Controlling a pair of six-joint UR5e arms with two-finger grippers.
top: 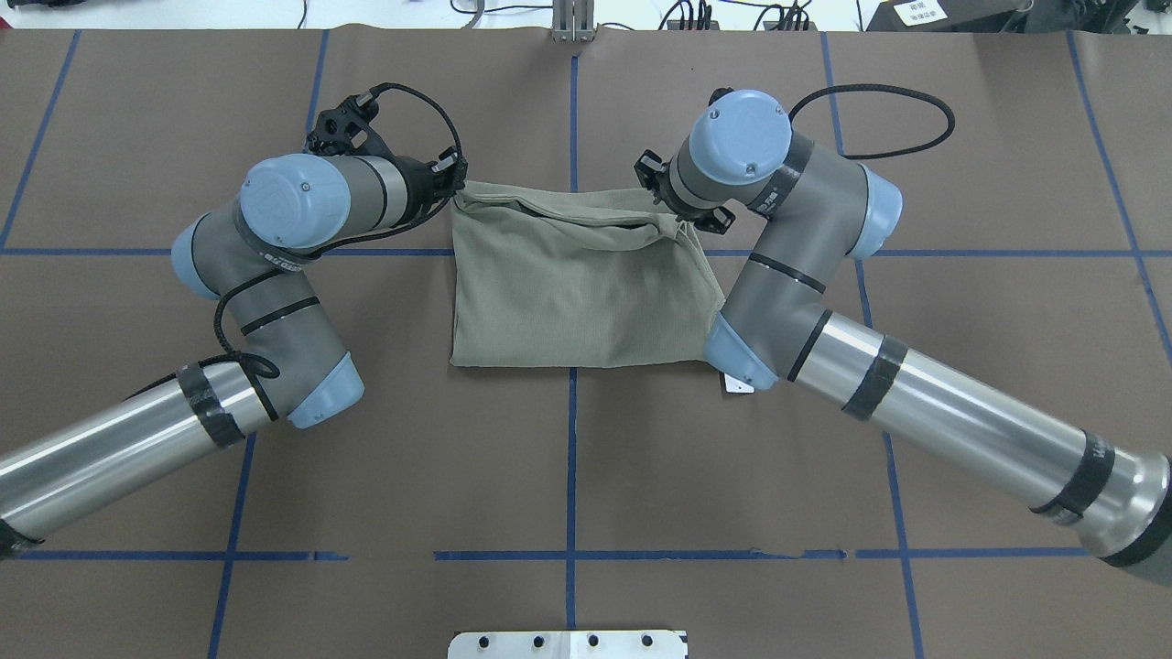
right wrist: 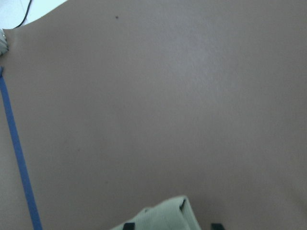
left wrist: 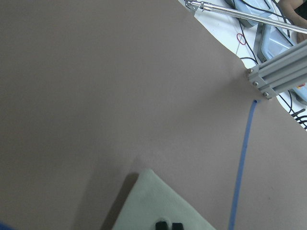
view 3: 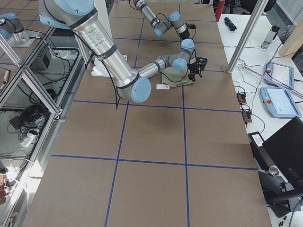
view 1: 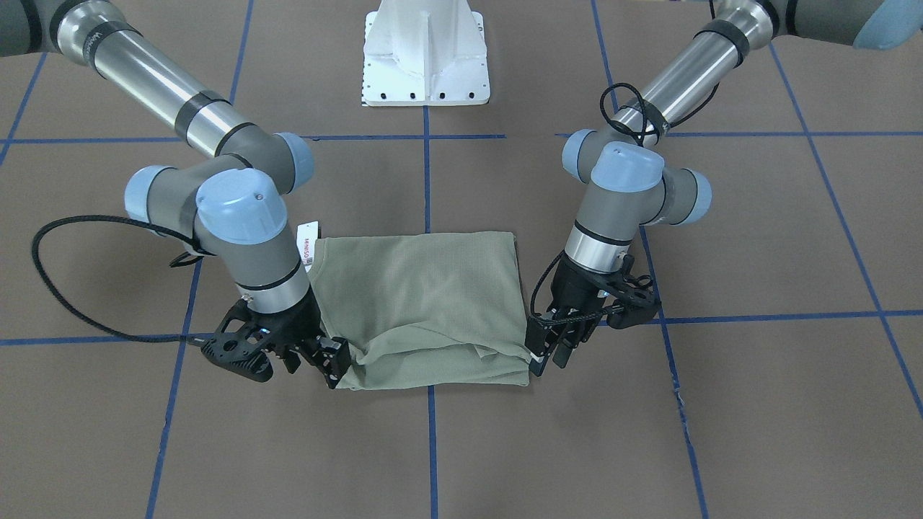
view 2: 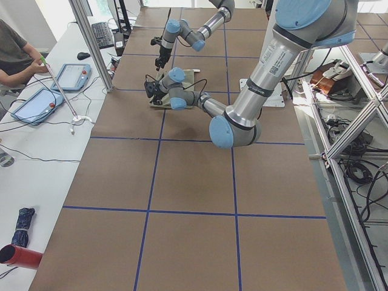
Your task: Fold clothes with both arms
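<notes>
Left gripper (left wrist: 169, 224): the fingertips are moving apart at the pale green fabric, so I read it as letting go of the shirt (view 1: 425, 303). In the front view it sits on the shirt corner farthest from the robot, on the left-arm side.

Right gripper (view 1: 328, 360): it's at the matching corner on the other side. The wrist cam shows its tips well apart at the bottom of frame, with the cloth corner poking up between them. The jaws look parted, not pinching, but the tips are cut off by the frame edge, so that read is soft.

Shirt: it's folded into a rough rectangle, mid-table, between the two grippers and straddling the blue centre tape line (view 1: 431, 447). The edge that runs from gripper to gripper is bunched in several layers. The opposite edge, toward the robot, lies flat and straight. The white hang tag (view 1: 306, 245) sticks out at the robot-side corner, just beside the right arm (view 1: 245, 216) wrist. From overhead, only a sliver of it shows under that arm's blue cap.

Both arms come in from the base side, elbows out, wrists tipped down at the shirt's far edge. The left arm (view 1: 620, 194) has a black cable looped near its wrist.

The table (view 1: 757, 432) is brown with a blue tape grid. The white pedestal base (view 1: 425, 58) sits on the centre line behind the shirt. In the left side view, a person (view 2: 15, 48) sits at a side bench with tablets.
</notes>
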